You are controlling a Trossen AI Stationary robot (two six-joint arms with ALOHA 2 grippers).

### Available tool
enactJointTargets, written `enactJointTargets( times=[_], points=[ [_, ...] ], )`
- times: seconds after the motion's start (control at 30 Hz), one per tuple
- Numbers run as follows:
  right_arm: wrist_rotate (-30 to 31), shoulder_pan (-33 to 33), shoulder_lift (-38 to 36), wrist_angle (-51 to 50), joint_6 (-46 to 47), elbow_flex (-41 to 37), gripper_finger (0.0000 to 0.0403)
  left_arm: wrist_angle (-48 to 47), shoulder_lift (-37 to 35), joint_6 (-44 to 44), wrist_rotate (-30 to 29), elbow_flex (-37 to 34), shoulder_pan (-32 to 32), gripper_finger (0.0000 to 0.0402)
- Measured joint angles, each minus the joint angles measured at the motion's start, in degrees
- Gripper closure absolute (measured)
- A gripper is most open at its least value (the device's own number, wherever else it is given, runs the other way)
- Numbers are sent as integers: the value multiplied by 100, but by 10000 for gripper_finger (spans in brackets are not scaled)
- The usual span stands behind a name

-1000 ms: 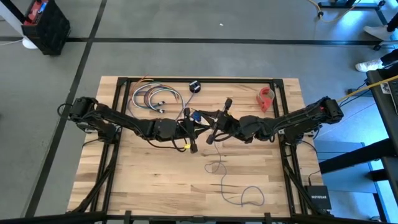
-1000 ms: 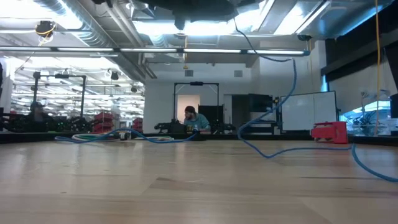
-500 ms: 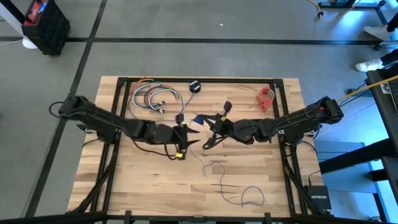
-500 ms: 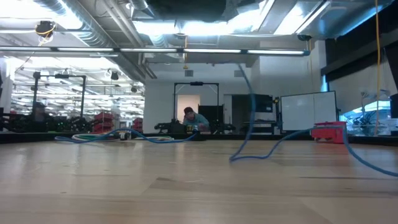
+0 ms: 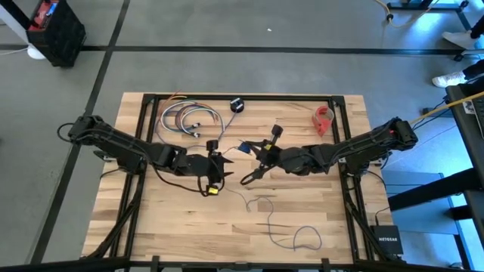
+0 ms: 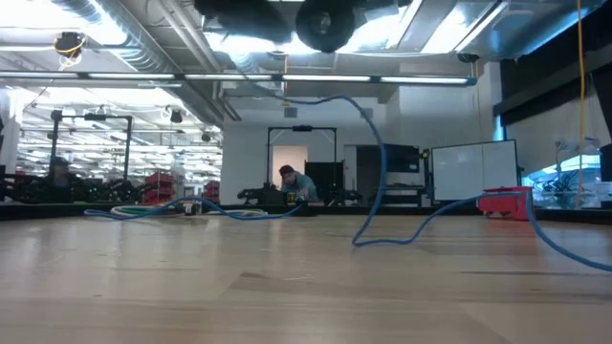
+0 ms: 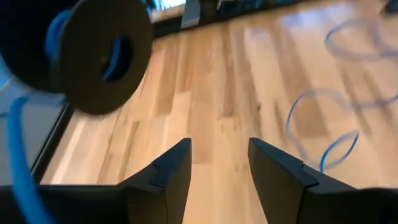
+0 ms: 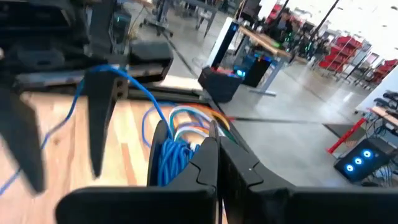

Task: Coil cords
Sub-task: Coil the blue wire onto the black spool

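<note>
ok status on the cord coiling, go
Left pincer open, empty, clear of the spool. Right pincer shut on the spool, held above the table. Cord partly loose on the wood. Nothing in the way.

The cable bundle (image 5: 185,117) lies near the table's (image 5: 151,219) far left corner, a small round thing (image 5: 237,105) at the far edge, the cord (image 5: 291,234) toward the near edge.

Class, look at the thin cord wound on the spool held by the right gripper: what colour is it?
Blue. The cord shows best in the right wrist view, wound on the black spool beside the right gripper.
</note>
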Motion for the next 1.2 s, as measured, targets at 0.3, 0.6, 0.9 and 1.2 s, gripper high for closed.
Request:
enactJointTargets(
  times=[0.3, 0.6, 0.9, 1.2],
  points=[
    [-97, -1, -32, -463, 19, 0, 397, -1364, 4, -800, -101, -2, 331, 249],
    [-97, 0, -74, -424, 9, 0, 397, -1469, 15, -819, -119, -25, 640, 249],
    [-97, -4, -74, -545, 7, -2, 397, -1060, 66, -279, -117, -42, 672, 249],
    [-170, -4, -74, -563, 7, -2, 397, -268, 74, 656, -112, -42, 539, 249]
  ],
)
